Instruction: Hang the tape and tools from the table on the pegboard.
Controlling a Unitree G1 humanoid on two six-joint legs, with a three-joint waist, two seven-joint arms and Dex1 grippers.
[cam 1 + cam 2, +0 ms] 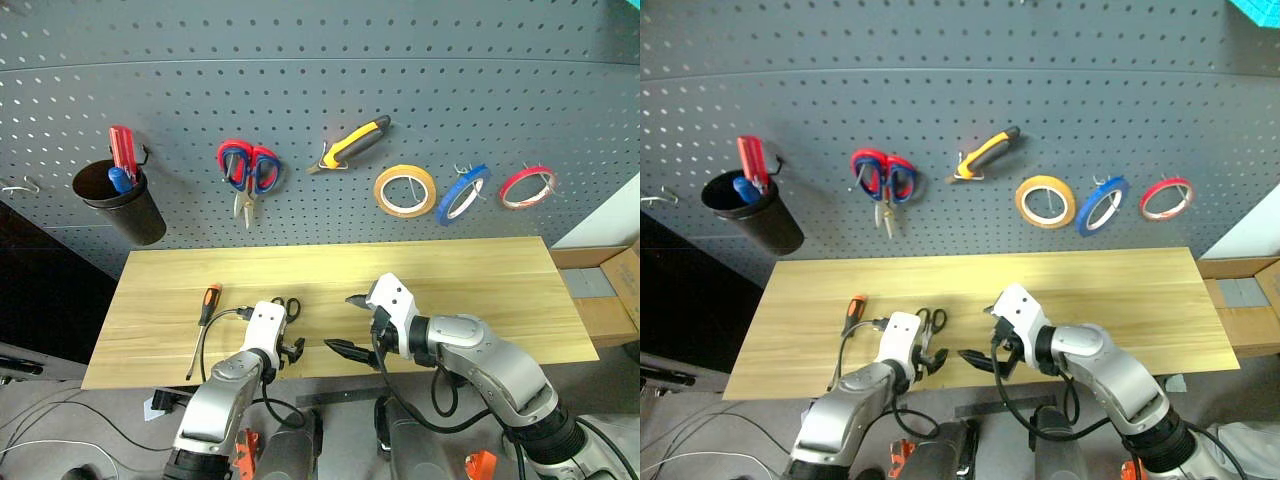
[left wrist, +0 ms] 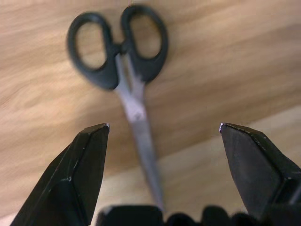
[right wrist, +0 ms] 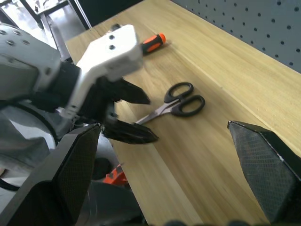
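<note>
Small black-handled scissors (image 2: 134,101) lie on the table (image 1: 450,270) near its front edge, handles toward the pegboard (image 1: 300,60). My left gripper (image 2: 163,126) hovers open just over their blades, one finger on each side, tilted downward. To the right, my right gripper (image 3: 162,127) is open and empty above the front edge, facing the left gripper (image 3: 151,118). The slim orange-and-black screwdriver (image 1: 205,320) lies on the table to the left. On the pegboard hang the yellow-and-black utility knife and, at the far right, the red tape (image 1: 527,187).
Also on the pegboard are a black cup (image 1: 125,205) holding a red-handled screwdriver, red-and-blue scissors (image 1: 248,170), a yellow roll (image 1: 404,190) and a blue roll (image 1: 463,193). Cardboard boxes (image 1: 605,290) stand beyond the table's right end. Cables trail below the front edge.
</note>
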